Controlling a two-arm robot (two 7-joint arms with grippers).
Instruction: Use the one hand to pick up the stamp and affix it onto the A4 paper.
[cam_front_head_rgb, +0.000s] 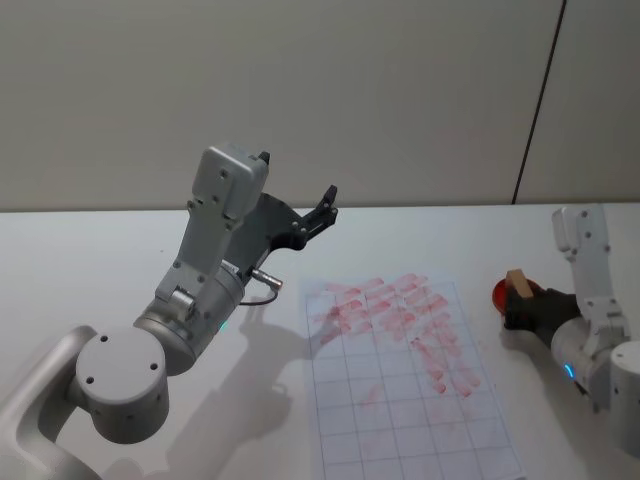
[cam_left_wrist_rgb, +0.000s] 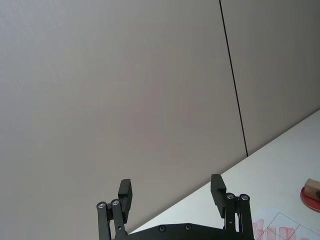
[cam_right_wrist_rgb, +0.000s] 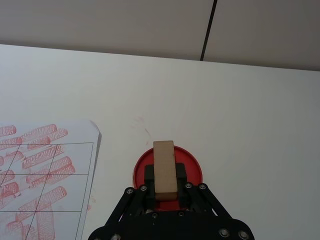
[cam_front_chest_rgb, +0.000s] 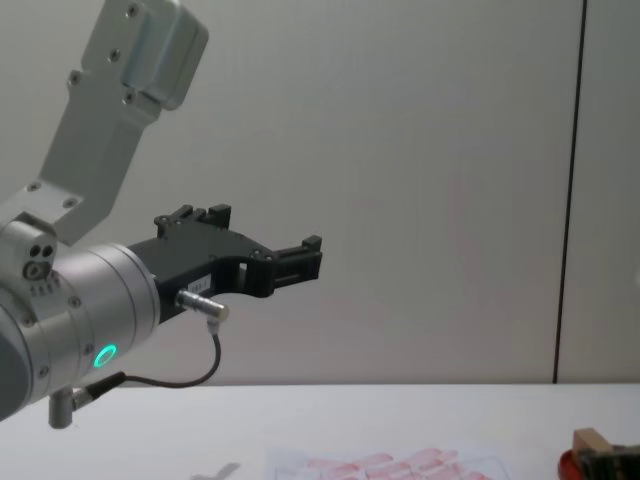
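Observation:
The stamp (cam_right_wrist_rgb: 164, 167), a light-brown wooden block, stands upright between the black fingers of my right gripper (cam_right_wrist_rgb: 165, 181), which is shut on it. It sits on or just over the red round pad (cam_right_wrist_rgb: 192, 164); contact cannot be told. In the head view, stamp (cam_front_head_rgb: 517, 281) and right gripper (cam_front_head_rgb: 521, 302) are at the table's right side, right of the A4 paper (cam_front_head_rgb: 400, 380), a gridded white sheet with pink-red prints on its far half. My left gripper (cam_front_head_rgb: 298, 176) hangs raised in the air, left of the paper's far end, open and holding nothing.
The white table (cam_front_head_rgb: 90, 250) runs to a grey wall at the back. The red pad (cam_front_head_rgb: 499, 293) lies a short way off the paper's right edge. The left arm's black cable and silver plug (cam_front_head_rgb: 266, 279) hang near the paper's far left corner.

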